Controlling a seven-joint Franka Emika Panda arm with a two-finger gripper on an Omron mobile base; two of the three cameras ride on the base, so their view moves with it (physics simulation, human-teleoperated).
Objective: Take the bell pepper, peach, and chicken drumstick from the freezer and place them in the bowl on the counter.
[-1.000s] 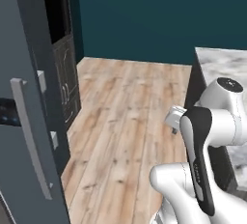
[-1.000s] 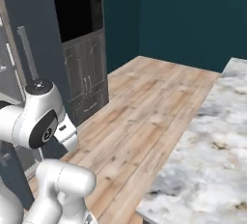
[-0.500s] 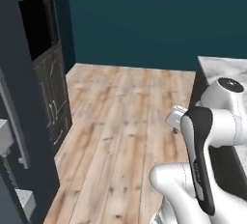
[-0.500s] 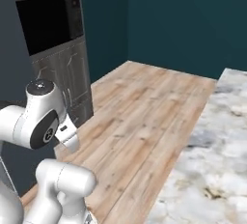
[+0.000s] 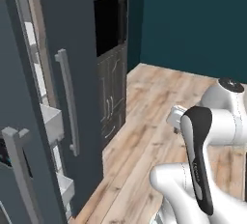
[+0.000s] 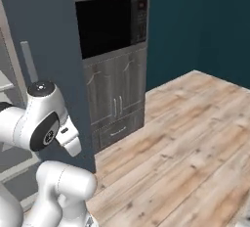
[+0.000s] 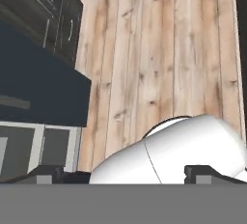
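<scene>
camera has swung toward the freezer, its door ajar left of the gripper, fingers spread wide, empty.

The base has swung left toward the freezer; its dark door and white door bins now loom close; the table has slid from sight.

You get flat, even light across all three views — no single lamp shows itself, and shadows are faint. The wood floor reads bright and clear; the oven recess goes almost black. Soft sheen sits on the arm's white shells. Edges look slightly soft and blocky — rendered, with no lens bending at the borders.
</scene>
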